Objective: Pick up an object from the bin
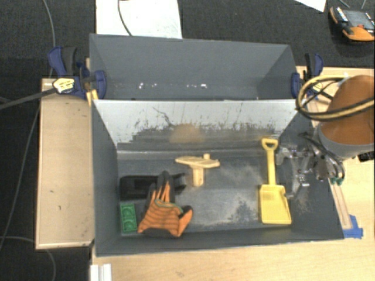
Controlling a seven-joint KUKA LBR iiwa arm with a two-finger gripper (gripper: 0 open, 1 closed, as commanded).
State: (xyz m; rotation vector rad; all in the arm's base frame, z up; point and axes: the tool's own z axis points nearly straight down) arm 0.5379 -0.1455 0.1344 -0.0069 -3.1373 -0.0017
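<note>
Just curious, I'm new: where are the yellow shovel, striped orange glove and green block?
yellow shovel [275, 206]: camera view, its blade.
striped orange glove [162, 216]: camera view, its middle.
green block [128, 216]: camera view, top face.

This looks like a robot lab, a room where people try out machines. A big robot arm with an orange cover and loops of wire comes in from the right, over a grey metal bin. Dark carpet lies all around, with long cables running across it and a sheet of white paper on it. In the bin are small mixed things: a yellow toy shovel, a green block, an orange striped glove
</note>
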